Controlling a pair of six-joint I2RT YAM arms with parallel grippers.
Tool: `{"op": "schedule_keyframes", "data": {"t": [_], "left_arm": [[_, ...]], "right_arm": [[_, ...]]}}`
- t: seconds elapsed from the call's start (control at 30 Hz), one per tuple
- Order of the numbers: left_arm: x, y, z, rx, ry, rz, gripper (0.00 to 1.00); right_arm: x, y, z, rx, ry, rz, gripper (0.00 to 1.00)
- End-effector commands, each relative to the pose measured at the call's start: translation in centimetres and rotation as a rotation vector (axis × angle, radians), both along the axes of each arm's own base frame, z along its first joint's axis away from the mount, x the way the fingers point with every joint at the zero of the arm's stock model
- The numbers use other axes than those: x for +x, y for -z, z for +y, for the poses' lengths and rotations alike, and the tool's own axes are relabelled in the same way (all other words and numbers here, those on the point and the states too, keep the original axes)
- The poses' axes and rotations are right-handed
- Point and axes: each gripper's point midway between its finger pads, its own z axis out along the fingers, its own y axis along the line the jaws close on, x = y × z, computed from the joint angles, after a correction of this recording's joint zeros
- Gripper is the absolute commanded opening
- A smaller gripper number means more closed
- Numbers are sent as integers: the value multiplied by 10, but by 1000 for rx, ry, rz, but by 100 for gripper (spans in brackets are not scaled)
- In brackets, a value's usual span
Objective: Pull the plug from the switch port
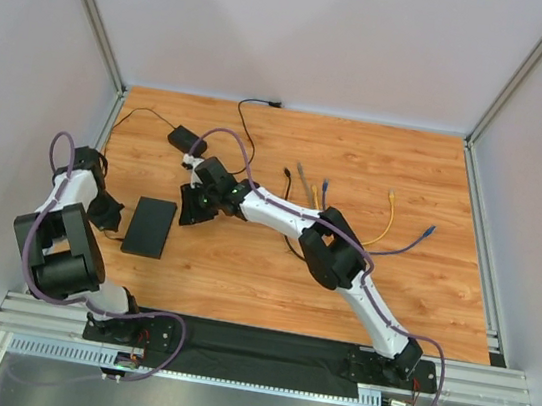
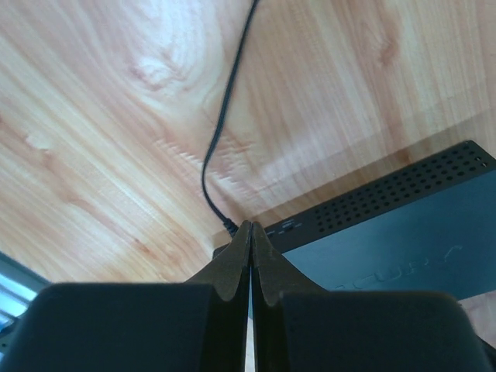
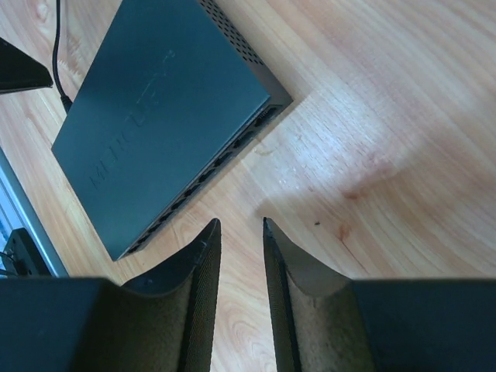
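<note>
**Nearer from the left**

Finds the switch (image 1: 149,226) flat near the left edge of the surface (image 1: 362,276), long axis near edge to far. Puts the plug (image 2: 229,225) on the long side facing that edge, just at the tips of the left tool (image 2: 249,229), pressed shut, no gap showing. Leaves the right tool (image 3: 240,226), slightly parted and empty, beside the socket row (image 3: 203,173) opposite.

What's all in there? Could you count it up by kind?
Robot arms: 2
Switch: 1
Power brick: 1
Loose cable ends: 6
Total: 10
</note>
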Motion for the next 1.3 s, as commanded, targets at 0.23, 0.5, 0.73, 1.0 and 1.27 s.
{"op": "schedule_keyframes", "data": {"t": [0.23,0.5,0.73,1.0,1.27], "left_arm": [[8,20,-25,-148,62,-27,0],[5,23,-57,-203,99,-56,0],[20,17,-90,-243,183,-75,0],[23,-14,-67,-94,171,-82,0],[-5,-57,-60,29,249,-175,33]], "right_arm": [[-11,10,22,47,5,108,30],[-14,16,37,91,-31,162,31],[-1,5,37,125,-35,158,32],[31,10,5,59,11,111,34],[29,-26,-14,39,-30,2,47]]}}
